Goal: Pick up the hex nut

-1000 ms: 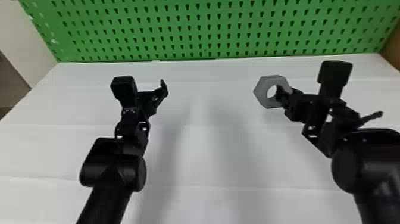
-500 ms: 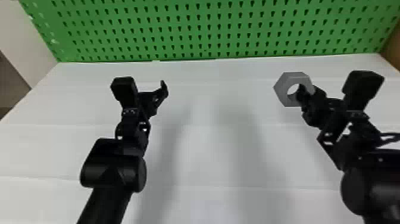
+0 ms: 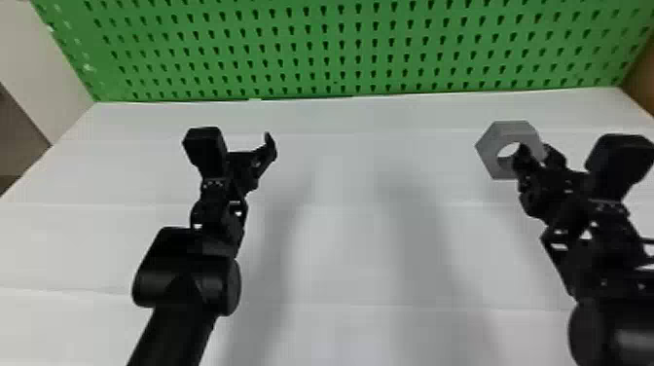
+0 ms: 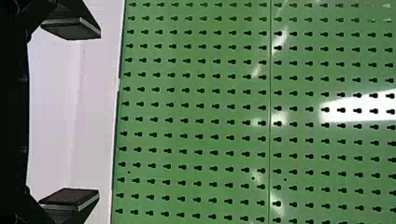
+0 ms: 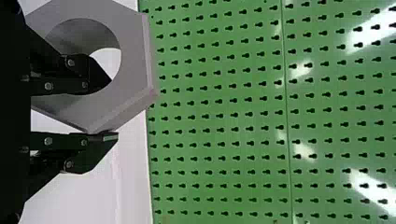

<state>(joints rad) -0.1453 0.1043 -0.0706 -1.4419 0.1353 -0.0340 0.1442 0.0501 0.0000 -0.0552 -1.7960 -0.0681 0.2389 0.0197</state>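
Taking the head view as a clock, the grey hex nut (image 3: 490,145) is a little above three o'clock, held over the white desk (image 3: 345,253); its flat face and round hole are turned toward the camera; the right gripper (image 3: 536,152) meets it from the nut's own four o'clock side, one of the fingers set into the hole, the other outside the rim, so the nut's wall lies between them; the right wrist view agrees, with the wall caught between the fingers (image 5: 93,74), which stand only a narrow way apart, and one of the nut's corners right at the outer finger.

The left gripper (image 3: 250,158) sits between nine and ten o'clock, well apart from the nut, over the desk as well; in the left wrist view its fingers (image 4: 70,198) stand wide apart; its arm comes in from between seven and eight o'clock, the right arm from about four.

A green pegboard (image 3: 350,48) spans the far edge of the desk at twelve o'clock; a pale panel (image 3: 41,63) is at ten o'clock, a brown one (image 3: 640,78) at two; soft shadows (image 3: 413,228) fall on the desk between the arms.
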